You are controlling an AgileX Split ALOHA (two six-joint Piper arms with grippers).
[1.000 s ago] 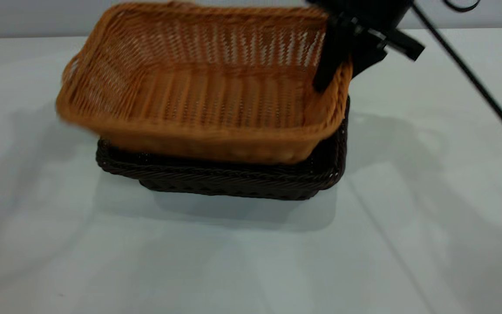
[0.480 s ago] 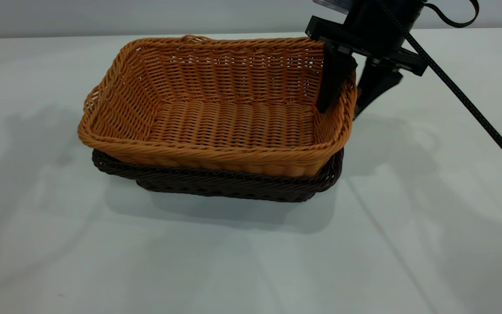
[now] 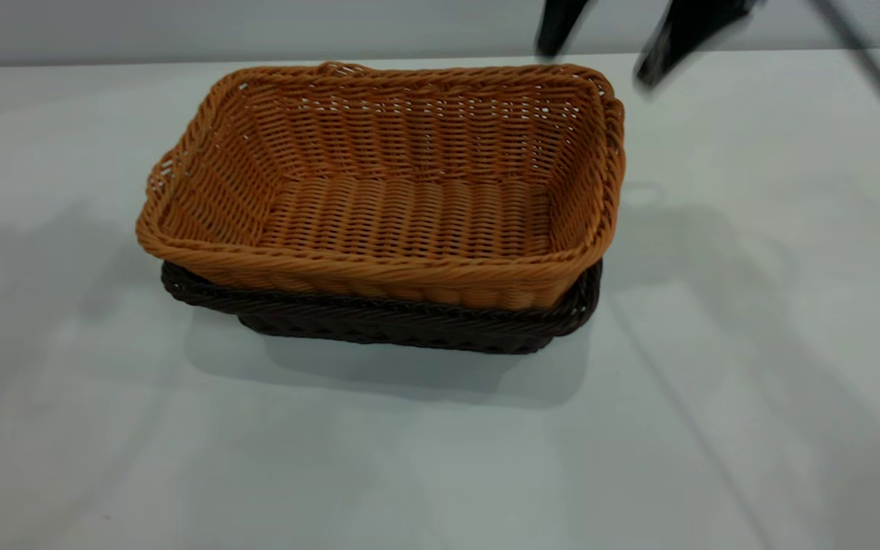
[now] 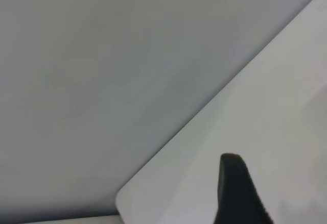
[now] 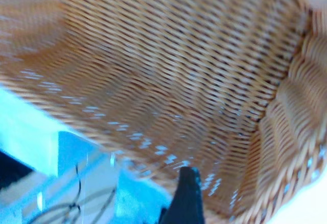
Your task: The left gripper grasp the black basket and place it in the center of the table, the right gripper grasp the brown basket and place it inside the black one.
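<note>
The brown basket point(image 3: 402, 206) sits nested inside the black basket point(image 3: 409, 325) at the middle of the table point(image 3: 753, 397). Only the black basket's rim and lower front wall show beneath it. My right gripper point(image 3: 594, 65) hangs above the brown basket's far right corner, open and empty, its two pointed fingers spread apart and clear of the rim. The right wrist view looks down into the brown basket point(image 5: 168, 71) past one finger point(image 5: 188, 201). My left gripper is out of the exterior view; its wrist view shows one black finger point(image 4: 236, 193) over the table's corner point(image 4: 168, 183).
The table's far edge runs just behind the baskets, with a grey wall beyond. A black cable point(image 3: 879, 72) slants down at the far right.
The brown basket came down level into the black one. My right gripper let go of its right rim and rose up and away.
</note>
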